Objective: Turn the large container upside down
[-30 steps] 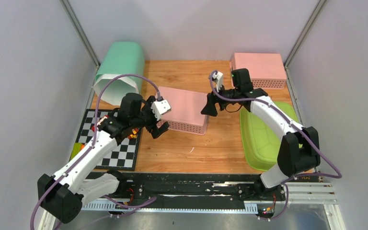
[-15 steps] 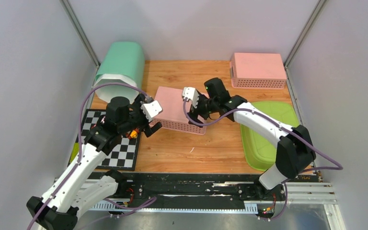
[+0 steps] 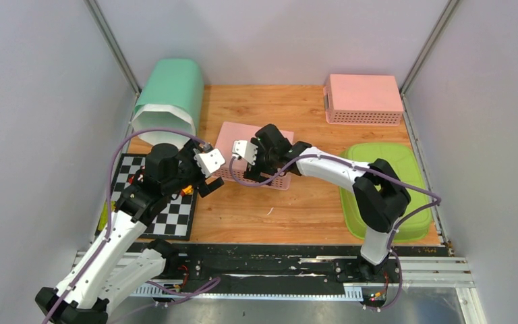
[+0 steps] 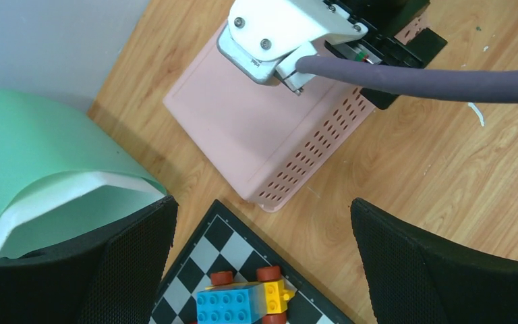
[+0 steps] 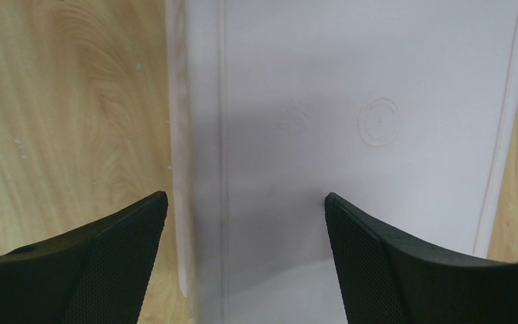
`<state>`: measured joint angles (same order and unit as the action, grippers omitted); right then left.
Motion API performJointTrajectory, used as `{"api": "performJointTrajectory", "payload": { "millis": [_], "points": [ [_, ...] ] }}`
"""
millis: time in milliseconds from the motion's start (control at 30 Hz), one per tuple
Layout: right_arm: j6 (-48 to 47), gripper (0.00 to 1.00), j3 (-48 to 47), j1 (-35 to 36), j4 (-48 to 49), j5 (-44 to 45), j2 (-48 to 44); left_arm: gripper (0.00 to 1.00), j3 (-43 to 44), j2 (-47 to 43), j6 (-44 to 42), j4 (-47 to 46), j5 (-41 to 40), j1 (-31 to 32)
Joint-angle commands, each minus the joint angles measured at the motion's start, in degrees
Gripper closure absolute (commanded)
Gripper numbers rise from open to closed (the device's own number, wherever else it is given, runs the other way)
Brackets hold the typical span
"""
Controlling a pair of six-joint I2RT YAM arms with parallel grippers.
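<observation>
A: Right gripper [image 5: 243, 197]?
B: Jaws spread, grasping nothing. It hangs right over the pink basket [image 4: 256, 135], which I take for the large container; it lies upside down, mid-table.
A: Left gripper [image 4: 263, 202]?
B: Spread and empty too, just beside the basket's near-left corner, above the checkered mat [image 3: 168, 216].
A: Room to flip?
B: The long axis runs roughly left-right. There's bare wood on the near side, the mint bin [image 3: 168, 94] far left and the lime tray [image 3: 378, 182] right.

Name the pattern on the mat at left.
Checkerboard mat, black and white; clearest in top external view.
</observation>
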<state>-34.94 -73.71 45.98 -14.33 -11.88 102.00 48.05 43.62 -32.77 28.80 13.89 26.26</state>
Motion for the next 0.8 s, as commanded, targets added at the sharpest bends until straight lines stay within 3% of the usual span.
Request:
{"api": "performJointTrajectory", "payload": {
  "millis": [0,300,767],
  "points": [
    [-1.67,0.12,-1.74,0.52,0.24,6.93,2.13,0.0,-1.34,-0.84,0.83,-1.0,0.78,-0.86],
    [-3.55,0.13,-1.49,-0.98,0.13,9.02,4.91,0.0,-2.28,-0.72,1.44,-1.64,1.56,-1.39],
    [-7.24,0.13,-4.93,-8.86,-1.16,7.06,7.96,0.0,-2.88,-0.69,1.49,-2.22,2.02,-1.56]
  ]
}}
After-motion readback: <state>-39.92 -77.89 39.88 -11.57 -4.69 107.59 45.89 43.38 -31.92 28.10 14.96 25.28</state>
